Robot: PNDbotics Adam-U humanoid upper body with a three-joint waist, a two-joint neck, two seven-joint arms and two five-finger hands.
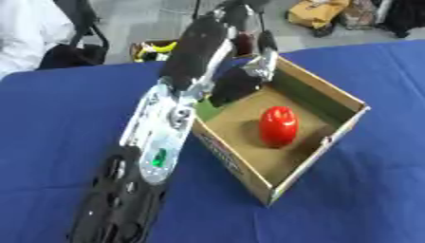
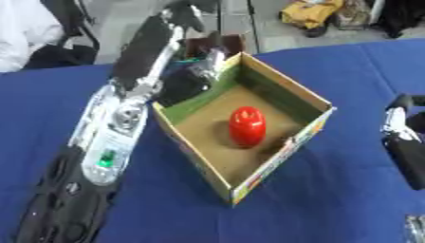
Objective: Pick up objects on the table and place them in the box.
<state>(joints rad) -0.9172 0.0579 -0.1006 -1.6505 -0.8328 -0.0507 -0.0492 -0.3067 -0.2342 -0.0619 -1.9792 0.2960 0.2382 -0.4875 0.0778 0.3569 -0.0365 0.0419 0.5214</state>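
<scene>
An open cardboard box (image 1: 236, 163) stands on the blue table (image 1: 58, 123), turned at an angle. A glossy red rounded object (image 1: 279, 126) lies inside it, near the middle of the floor. My left arm runs from the lower left up along the box's left side. My left hand (image 1: 249, 76) hangs over the box's far left corner, above the rim. A dark shape under it blends with the hand, so any held thing is hidden. My right hand (image 2: 402, 137) shows at the right edge, apart from the box, roughly level.
Blue cloth lies bare in front of the box and to its right (image 1: 374, 190). Beyond the far table edge are a yellow and black thing (image 1: 153, 47), bags (image 1: 319, 12) on the floor and a person in white (image 1: 29, 28).
</scene>
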